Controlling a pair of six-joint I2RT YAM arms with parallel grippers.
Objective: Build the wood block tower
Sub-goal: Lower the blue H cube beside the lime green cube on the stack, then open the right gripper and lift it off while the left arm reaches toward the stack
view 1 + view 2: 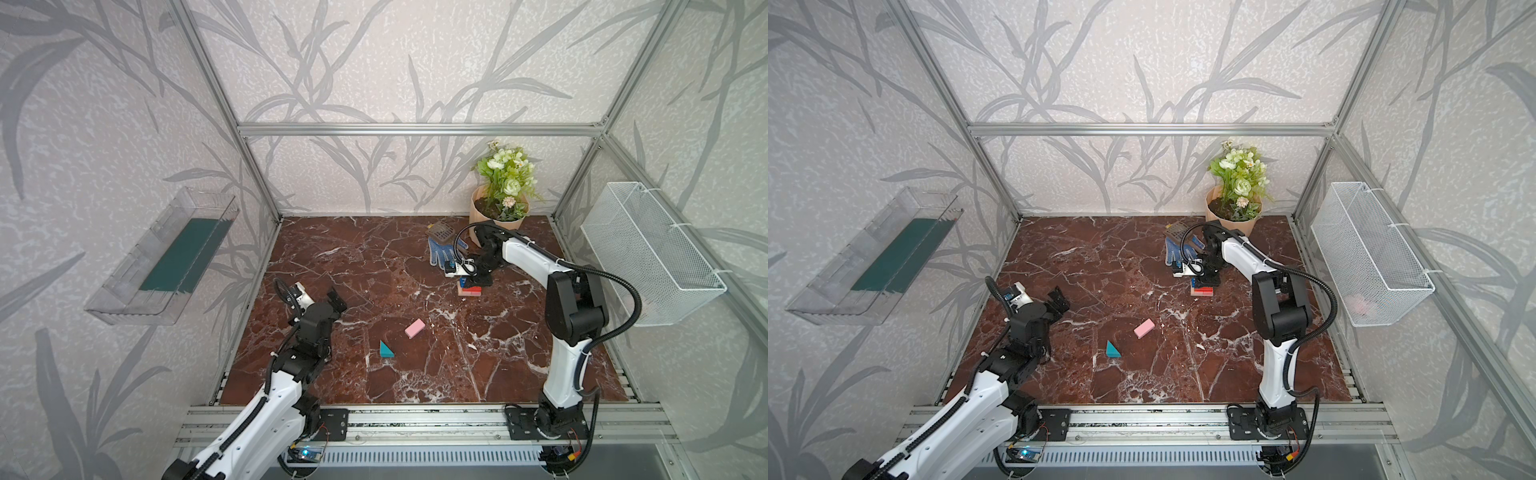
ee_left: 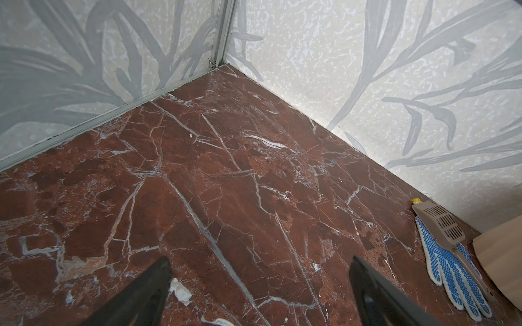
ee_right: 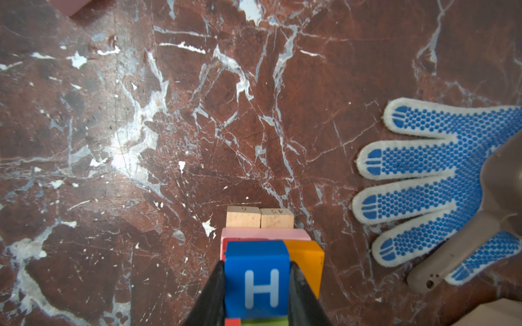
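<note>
The left gripper (image 2: 260,271) hovers at the left, jaws apart; the wedge (image 1: 385,350) and pink block (image 1: 414,328) lie loose near centre. Just right of centre, the right gripper (image 3: 257,264) is clamped on the H cube (image 3: 258,288) at the top of the tower (image 1: 469,289). Square the cube over the layer beneath, open slowly, then lift straight up.

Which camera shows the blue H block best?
The right wrist view: the blue H cube fills the foreground, its letter readable, clamped in the right gripper. In both top views it is tiny and mostly hidden under that gripper at the tower. The left wrist view does not show it.
</note>
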